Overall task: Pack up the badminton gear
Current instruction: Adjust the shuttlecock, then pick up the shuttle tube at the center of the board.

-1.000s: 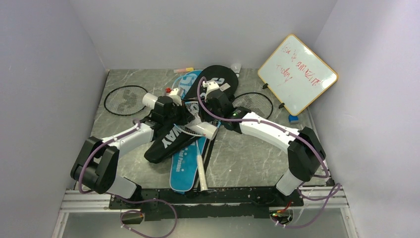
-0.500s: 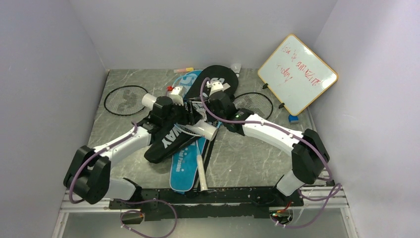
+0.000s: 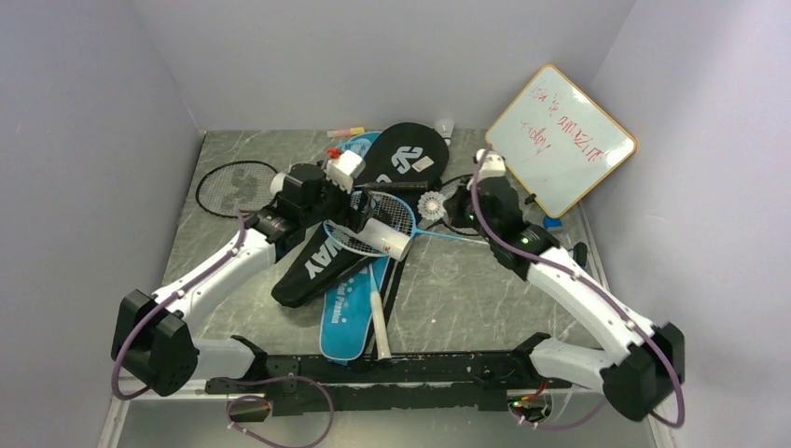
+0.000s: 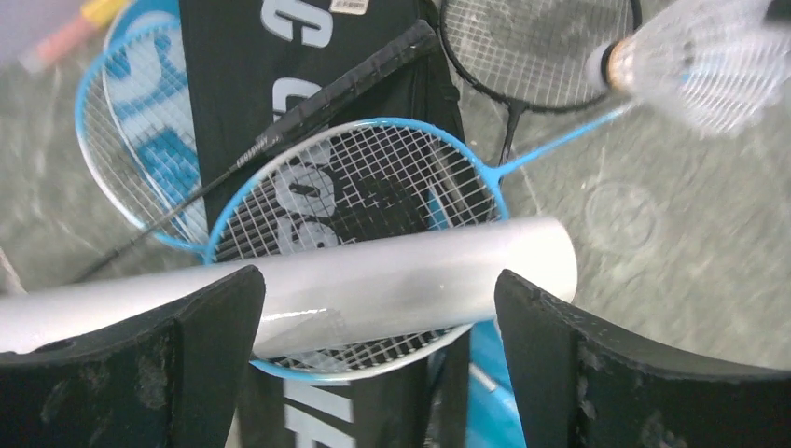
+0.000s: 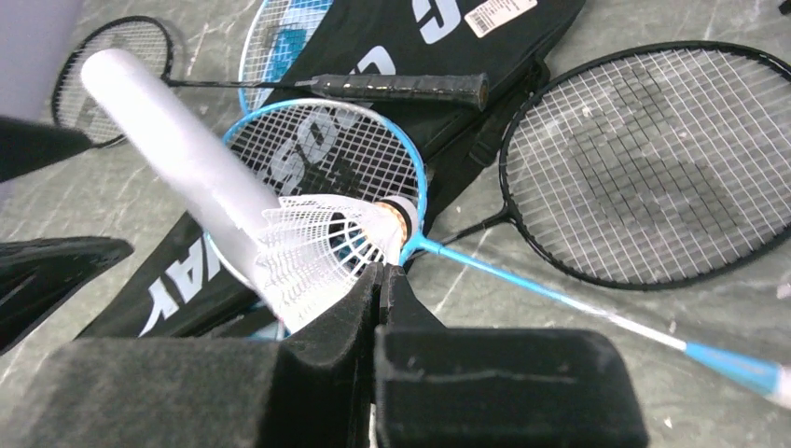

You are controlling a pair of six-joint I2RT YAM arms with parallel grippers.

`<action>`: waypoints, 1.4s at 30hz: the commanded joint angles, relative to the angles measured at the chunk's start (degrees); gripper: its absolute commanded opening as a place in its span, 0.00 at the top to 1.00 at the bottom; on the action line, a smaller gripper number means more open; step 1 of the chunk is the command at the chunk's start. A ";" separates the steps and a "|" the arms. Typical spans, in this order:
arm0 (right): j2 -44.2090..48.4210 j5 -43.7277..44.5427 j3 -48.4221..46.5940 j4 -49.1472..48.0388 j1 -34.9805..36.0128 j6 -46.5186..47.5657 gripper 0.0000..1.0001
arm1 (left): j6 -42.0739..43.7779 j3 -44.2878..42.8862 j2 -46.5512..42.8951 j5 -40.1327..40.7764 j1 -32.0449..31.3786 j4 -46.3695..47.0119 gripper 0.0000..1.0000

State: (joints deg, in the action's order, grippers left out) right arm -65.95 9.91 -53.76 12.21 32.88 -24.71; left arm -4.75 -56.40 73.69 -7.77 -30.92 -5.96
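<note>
Top external, far left: the left black racket (image 3: 233,189) lay flat on the grey table (image 3: 485,299), head near the left wall; its wrapped handle reached rightward across the black bag
Left gripper (image 4: 375,275): hovered over the heap in the middle of the table; its fingers (image 4: 597,373) were spread wide and pinched nothing
White tube (image 4: 392,280): lay crosswise beyond the spread fingers, resting on the light-blue racket's strings; whether it touched the near finger could not be told
Black bag (image 3: 312,266): lay slantwise mid-table on top of the blue bag, white lettering up, wide end toward the back wall
Blue bag (image 3: 343,322): lay beneath the black one; its narrow end pointed toward the arm bases
Light-blue racket (image 5: 322,154): head rested on the black bag; shaft ran out rightward over bare table
Shuttlecock (image 5: 322,245): was held in the air just above the light-blue racket's neck; feathers pointed up
Right gripper (image 5: 381,273): fingers were pressed together on the shuttlecock's feather rim, away from the cork
Right black racket (image 5: 653,154): lay flat on the table just beside the black bag; in the top view the right arm covered part of its head
Second shuttlecock (image 3: 446,125): sat by the back wall, near the black bag's wide end
Whiteboard (image 3: 560,140): leaned tilted at the right wall, red writing facing out
</note>
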 commanded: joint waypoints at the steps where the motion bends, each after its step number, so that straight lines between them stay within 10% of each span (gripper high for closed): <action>1: 8.37 -2.96 3.93 2.45 -1.13 -1.17 1.00 | 28.38 -1.67 -1.75 -7.73 -2.06 -5.11 0.03; 4: 13.29 -2.49 6.41 3.64 -1.28 -1.45 1.00 | 48.79 -2.39 -1.41 -16.15 -3.19 -8.99 0.03; 16: 23.16 -6.41 9.75 6.05 -1.41 -5.08 1.00 | 74.19 -25.32 29.39 -21.84 -3.35 -31.95 0.08; 25: 26.38 -5.96 11.63 6.85 -1.37 -5.73 1.00 | 73.53 -23.43 31.56 -19.40 -3.59 -29.93 0.14; 30: 26.86 -6.34 13.41 6.02 -1.42 -6.40 1.00 | 72.14 -22.08 29.67 -18.62 -3.87 -28.41 0.42; 42: 33.22 -14.08 11.54 -0.72 -1.41 -3.43 1.00 | 56.63 -14.80 11.61 -18.76 -4.48 -13.57 0.46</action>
State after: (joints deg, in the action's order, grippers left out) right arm -35.44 0.67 -40.32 18.00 31.64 -29.58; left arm 60.01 -74.74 93.36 -25.28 -35.07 -28.93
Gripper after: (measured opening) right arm 0.008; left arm 0.695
